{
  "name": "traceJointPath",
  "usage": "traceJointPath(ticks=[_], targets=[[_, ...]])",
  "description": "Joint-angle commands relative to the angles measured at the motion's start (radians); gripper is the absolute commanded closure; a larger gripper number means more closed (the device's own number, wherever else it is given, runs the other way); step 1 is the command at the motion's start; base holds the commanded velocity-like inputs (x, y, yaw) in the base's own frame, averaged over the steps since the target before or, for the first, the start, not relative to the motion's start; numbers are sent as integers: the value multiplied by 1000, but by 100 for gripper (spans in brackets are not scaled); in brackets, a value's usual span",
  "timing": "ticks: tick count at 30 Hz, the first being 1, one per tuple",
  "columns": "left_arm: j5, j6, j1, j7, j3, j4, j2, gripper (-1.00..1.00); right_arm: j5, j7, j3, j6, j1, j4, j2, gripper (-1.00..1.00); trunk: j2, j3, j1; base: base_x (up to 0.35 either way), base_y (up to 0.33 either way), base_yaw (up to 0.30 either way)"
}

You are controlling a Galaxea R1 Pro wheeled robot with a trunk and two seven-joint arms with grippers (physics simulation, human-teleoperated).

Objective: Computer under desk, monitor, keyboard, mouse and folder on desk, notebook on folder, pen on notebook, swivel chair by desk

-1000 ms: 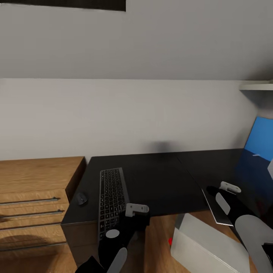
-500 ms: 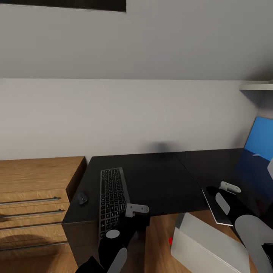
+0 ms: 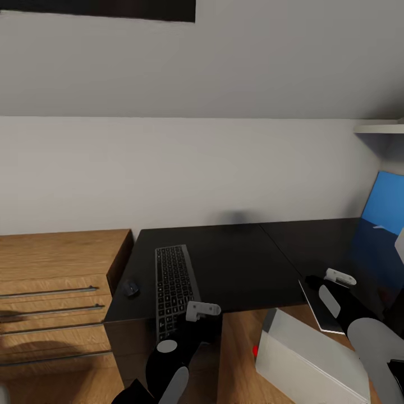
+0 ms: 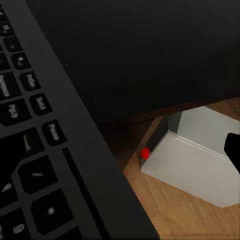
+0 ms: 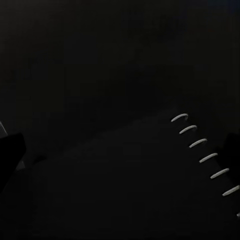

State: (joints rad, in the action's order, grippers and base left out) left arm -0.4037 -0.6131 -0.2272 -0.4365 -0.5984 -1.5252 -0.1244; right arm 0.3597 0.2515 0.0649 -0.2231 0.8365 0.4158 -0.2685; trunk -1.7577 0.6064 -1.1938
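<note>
Glossy black desk (image 3: pixel 235 264), dark grey keyboard (image 3: pixel 175 289), white computer (image 3: pixel 311 359).

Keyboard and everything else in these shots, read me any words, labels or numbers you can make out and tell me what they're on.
Keyboard: the left wrist view shows white legends on its dark keys, one reading "Pause", but many are too blurred to read.
Keyboard in the head view: key markings too small to read.
Computer: a small red dot, no text.
Notebook: white spiral rings, no writing.
</note>
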Motion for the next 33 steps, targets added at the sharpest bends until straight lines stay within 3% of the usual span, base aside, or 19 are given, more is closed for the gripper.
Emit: traceJointPath(ticks=[1,15,33], targets=[[-10,-2,-1,-10,-1,-1,0,-100,18,5,0,-4,0,-28,0,-100,0,1,0,-22,19,0],[-11,-3,-1,-10,-1,-1,0,-100,19,4,1,0,0,-25,0,-100,0,1,0,-5,4,0],[-10,-3,-1,-10,-1,-1,-1,-100,19,3,1,8,-2,52,0,-100,126,-55,69,0,0,0]])
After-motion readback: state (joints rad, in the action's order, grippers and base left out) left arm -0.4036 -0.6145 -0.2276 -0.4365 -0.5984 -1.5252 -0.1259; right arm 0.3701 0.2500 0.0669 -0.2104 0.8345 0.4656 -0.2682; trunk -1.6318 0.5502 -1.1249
